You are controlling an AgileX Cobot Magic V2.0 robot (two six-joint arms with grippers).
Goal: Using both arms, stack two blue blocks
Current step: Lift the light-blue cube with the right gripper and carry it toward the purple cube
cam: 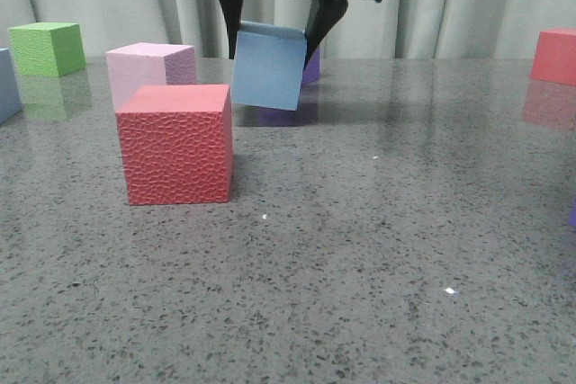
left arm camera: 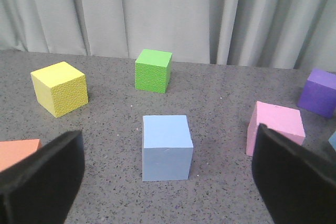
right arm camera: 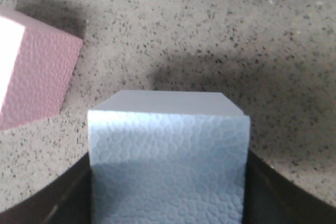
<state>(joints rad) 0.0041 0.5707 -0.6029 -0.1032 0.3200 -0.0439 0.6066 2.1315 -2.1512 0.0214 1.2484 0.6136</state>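
My right gripper (cam: 273, 53) is shut on one pale blue block (cam: 268, 67) and holds it, slightly tilted, clear above the table at the back middle. In the right wrist view this block (right arm camera: 168, 150) fills the space between the fingers (right arm camera: 71, 198). The other blue block (left arm camera: 167, 147) stands on the table in the left wrist view, just ahead of my left gripper (left arm camera: 168, 187), whose jaws are wide open and empty. This block also shows at the far left edge of the front view (cam: 7, 83). The left arm is out of the front view.
A red cube (cam: 177, 144) stands front left with a pink cube (cam: 148, 69) behind it. A green cube (cam: 47, 48), a purple cube (cam: 312, 67) and another red cube (cam: 554, 56) stand further back. Near the left gripper are yellow (left arm camera: 59, 88), orange (left arm camera: 18, 152) and pink (left arm camera: 275, 127) cubes.
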